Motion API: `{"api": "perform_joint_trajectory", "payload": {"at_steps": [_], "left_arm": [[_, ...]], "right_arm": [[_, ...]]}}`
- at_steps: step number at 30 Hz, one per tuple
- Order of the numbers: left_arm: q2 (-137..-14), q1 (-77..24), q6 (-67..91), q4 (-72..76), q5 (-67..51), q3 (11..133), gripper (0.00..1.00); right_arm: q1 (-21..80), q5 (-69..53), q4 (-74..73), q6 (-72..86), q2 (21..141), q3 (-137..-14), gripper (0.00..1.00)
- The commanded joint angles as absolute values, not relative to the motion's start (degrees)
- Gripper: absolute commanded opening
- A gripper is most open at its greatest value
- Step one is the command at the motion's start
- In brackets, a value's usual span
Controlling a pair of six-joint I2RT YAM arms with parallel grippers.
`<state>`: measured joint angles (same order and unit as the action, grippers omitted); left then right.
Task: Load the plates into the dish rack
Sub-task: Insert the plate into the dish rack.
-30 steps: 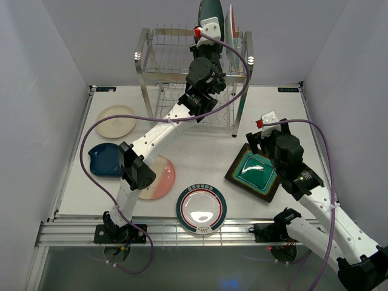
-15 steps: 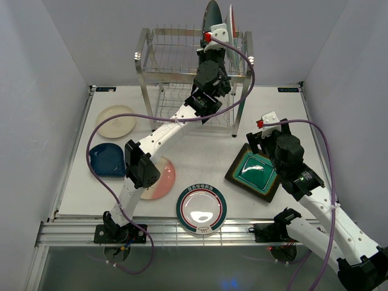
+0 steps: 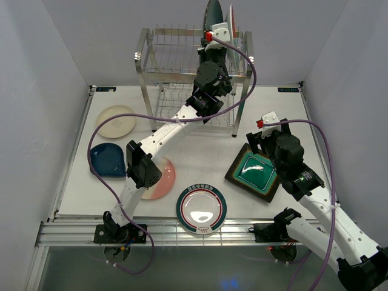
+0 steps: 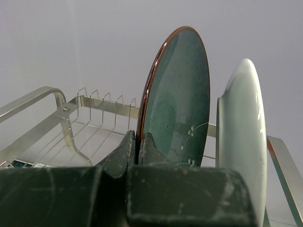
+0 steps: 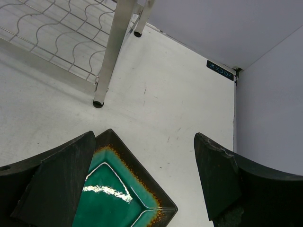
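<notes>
So the teal plate (image 4: 177, 99) was standing on edge in the top tier of the rack (image 3: 148, 60); the left gripper (image 4: 137, 142) was clamped on its lower rim, fingers (image 4: 120, 151) pinched together with the plate's edge between them. Just to that gripper's right a second plate (image 4: 241, 142) stood upright in the same tier, close beside the teal one with a sliver of gap showing; off to the gripper's left the wire slots (image 4: 104, 106) ran along the tier.

The right gripper (image 5: 144, 142) was well away from the rack with its jaws spread wide and nothing in them; it hung over the square green plate (image 5: 113, 194), which lay flat on the table (image 3: 200, 151) with one corner in view between the fingers; the gripper wasn't actually touching it. One rack leg (image 5: 113, 47) stood ahead and to the left of that gripper.

The other four lay flat on the table, far from both grippers: the white plate (image 3: 201, 209) with the green and red rim at the front between the two arm bases; the pink plate (image 3: 162, 180) just left of it, partly under the left arm's elbow; the blue plate (image 3: 108, 159) further left; the cream plate (image 3: 116, 120) behind that one.
</notes>
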<state>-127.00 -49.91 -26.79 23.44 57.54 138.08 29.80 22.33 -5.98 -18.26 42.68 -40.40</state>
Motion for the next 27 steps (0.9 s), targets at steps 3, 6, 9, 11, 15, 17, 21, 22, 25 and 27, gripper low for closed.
{"api": "perform_joint_trajectory", "payload": {"at_steps": [3,6,9,11,15,17,21,22,25,27], "left_arm": [[-123.66,-51.85,-25.66,33.13,51.15,142.39,0.0],[-122.87,-52.12,-25.93,34.18,50.62,142.21,0.0],[-122.52,-52.21,-26.01,34.63,50.45,142.64,0.0],[-122.43,-52.29,-26.28,34.98,50.71,142.65,0.0],[-121.99,-53.17,-27.42,36.2,50.54,142.47,0.0],[-121.82,-53.7,-29.17,36.82,50.1,142.12,0.0],[-120.24,-54.93,-32.42,41.64,48.61,138.17,0.0],[-119.8,-55.19,-32.95,42.62,47.82,137.12,0.0],[-120.06,-55.55,-34.71,44.21,47.2,137.19,0.0],[-120.41,-55.63,-36.37,45.87,47.55,137.72,0.0]], "right_arm": [[30.15,22.5,-3.6,-18.11,41.66,-40.43,0.9],[30.15,22.41,-3.6,-18.11,41.66,-40.34,0.9],[30.15,22.41,-3.6,-18.02,41.57,-40.43,0.9],[30.15,22.41,-3.6,-18.02,41.49,-40.43,0.9],[30.15,22.32,-3.6,-18.02,41.48,-40.43,0.9],[30.15,22.32,-3.69,-18.02,41.48,-40.43,0.9],[30.15,22.24,-3.6,-17.93,41.48,-40.34,0.9],[30.06,22.15,-3.69,-17.93,41.48,-40.34,0.9],[30.06,22.24,-3.69,-17.93,41.66,-40.43,0.9],[30.15,22.15,-3.6,-17.84,41.57,-40.34,0.9]]}}
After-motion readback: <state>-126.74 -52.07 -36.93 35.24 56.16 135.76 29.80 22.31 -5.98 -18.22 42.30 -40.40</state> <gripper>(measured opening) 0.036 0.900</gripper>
